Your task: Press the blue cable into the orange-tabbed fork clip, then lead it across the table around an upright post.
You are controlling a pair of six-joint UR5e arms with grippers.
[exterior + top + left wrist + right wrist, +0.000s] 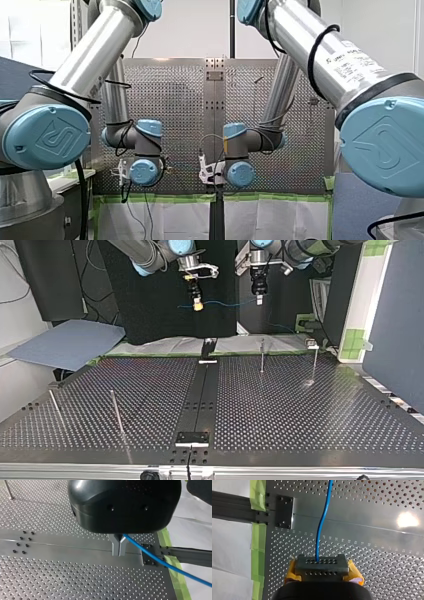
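My left gripper (119,552) is pinching the blue cable (160,561) between its closed metal fingers (115,546), under a bulky black housing (125,502). From the fingertips the cable is trailing away over the green tape (176,580) that is lining the edge of the perforated table (62,575). My right gripper (322,566), with yellow pads (355,573) showing at either side, is gripping the same cable tight. The cable is running ahead of it across the table's plain centre strip (362,525).

In the top view the two grippers are hanging near each other, well above the table's far edge, with the cable stretching nearly level between them. Thin upright posts (262,356) are standing on the table, two toward that view's left and two toward its right, all well apart from the cable.

In the front view the blue joint caps (50,137) are showing an embossed emblem. A printed label (350,57) on my right arm is too small to read.
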